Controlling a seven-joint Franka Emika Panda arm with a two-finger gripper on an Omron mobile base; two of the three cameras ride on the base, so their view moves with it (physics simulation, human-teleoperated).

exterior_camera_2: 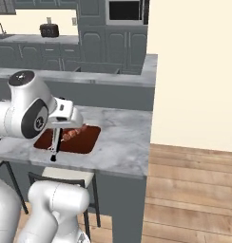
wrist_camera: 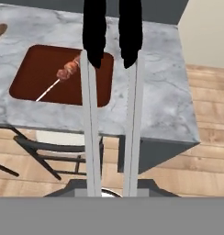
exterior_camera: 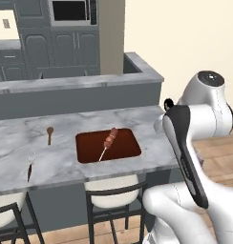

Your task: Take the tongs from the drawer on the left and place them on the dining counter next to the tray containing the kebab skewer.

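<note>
Marbled dining counter (exterior_camera: 66, 157) runs across my left base cam w/ the raised dark ledge (exterior_camera: 75, 95) behind it; grey cabinets and a microwave (exterior_camera: 70, 10) sit further back at 12 o'clock. On the slab I see the tray (exterior_camera: 90, 152), reddish-brown, w/ the kebab skewer (exterior_camera: 108, 143) lying diagonally inside, meat end toward 1 o'clock. At approx 9 o'clock from the tray a wooden spoon (exterior_camera: 49, 134) lies on the marble, and a brown-handled fork (exterior_camera: 30, 164) sits nearer the front edge at 8 o'clock; both well apart from the tray. Two stools (exterior_camera: 111, 195) stand under the counter's near edge. In the right base cam my gripper (exterior_camera_2: 56, 133) hangs over the tray's near side w/ the tongs (exterior_camera_2: 55, 144) pointing down from it, dark tip lowest. Hand cam shows the tongs (wrist_camera: 113, 114) as two silvery arms running up the frame to dark tips, held above the counter just at 3 o'clock of the tray, not touching the marble as far as I can tell. Jaws look closed down on the tongs' handle end, though the pads themselves are hidden at the bottom of that view. Wood floor (exterior_camera_2: 194, 190) shows past the counter's end.
</note>
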